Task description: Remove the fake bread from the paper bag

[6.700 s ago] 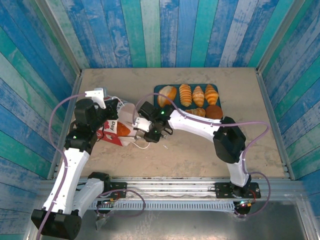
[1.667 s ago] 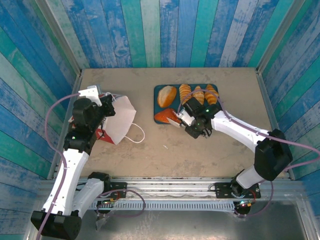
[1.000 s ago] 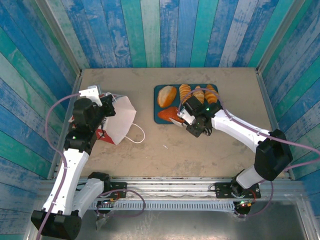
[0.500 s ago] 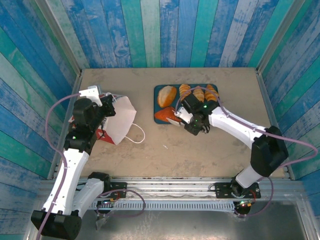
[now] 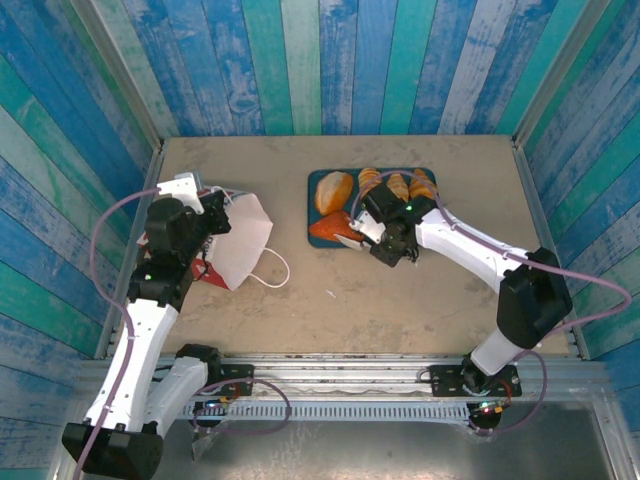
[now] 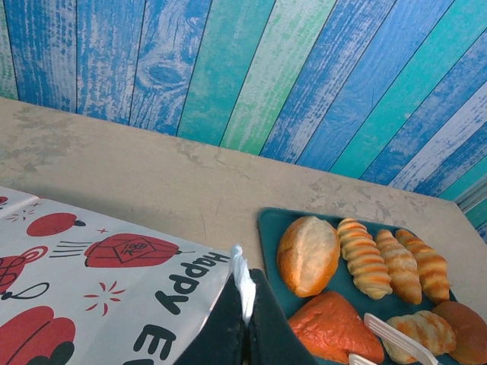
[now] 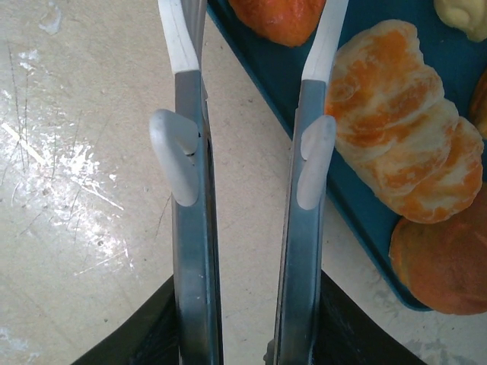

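Pins the paper bag (image 5: 240,240) at the left of the table (image 5: 420,310), jaws of the left gripper (image 6: 243,298) clenched on the bag's top edge, well apart from the teal tray (image 6: 268,236). Shows the fake bread (image 6: 308,255) lying on that tray, to the right of the bag. Reaches over the tray's edge with the right gripper (image 5: 358,234), jaws parted near the triangular piece (image 6: 327,327); holding nothing.

Orange fake bread (image 5: 333,190) near paper bag (image 5: 241,240)
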Robot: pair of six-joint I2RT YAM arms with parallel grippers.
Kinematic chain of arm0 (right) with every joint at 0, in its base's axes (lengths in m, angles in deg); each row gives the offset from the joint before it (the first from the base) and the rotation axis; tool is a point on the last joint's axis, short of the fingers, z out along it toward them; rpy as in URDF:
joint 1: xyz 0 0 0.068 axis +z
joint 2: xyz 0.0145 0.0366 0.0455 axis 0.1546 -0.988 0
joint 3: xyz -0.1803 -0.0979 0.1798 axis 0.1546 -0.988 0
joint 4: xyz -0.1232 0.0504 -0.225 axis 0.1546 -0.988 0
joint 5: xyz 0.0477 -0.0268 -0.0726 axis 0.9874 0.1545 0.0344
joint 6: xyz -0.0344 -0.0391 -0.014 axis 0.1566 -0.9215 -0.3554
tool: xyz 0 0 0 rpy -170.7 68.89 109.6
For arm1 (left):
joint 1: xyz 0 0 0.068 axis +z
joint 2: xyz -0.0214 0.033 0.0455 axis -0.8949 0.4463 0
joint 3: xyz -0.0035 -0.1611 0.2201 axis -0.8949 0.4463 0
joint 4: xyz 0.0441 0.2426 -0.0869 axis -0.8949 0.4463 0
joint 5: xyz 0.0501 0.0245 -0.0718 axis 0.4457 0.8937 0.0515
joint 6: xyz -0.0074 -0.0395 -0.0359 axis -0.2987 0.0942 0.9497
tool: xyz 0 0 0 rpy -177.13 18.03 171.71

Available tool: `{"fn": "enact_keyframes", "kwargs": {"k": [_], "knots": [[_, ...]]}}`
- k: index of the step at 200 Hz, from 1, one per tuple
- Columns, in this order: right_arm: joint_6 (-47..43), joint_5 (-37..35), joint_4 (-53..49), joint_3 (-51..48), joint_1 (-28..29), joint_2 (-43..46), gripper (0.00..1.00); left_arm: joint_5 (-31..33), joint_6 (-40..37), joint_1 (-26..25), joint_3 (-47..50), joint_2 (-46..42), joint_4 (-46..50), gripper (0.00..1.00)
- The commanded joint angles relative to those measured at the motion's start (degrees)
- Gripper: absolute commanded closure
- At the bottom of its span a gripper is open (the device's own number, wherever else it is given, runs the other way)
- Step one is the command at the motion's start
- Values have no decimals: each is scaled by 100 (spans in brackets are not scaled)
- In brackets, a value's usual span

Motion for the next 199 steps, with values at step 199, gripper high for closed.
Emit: {"fn": "enact_keyframes", "kwargs": {"k": [199], "knots": [[180, -101, -185, 87, -31, 218, 61, 66, -60, 1, 29, -99, -93, 99]]}}
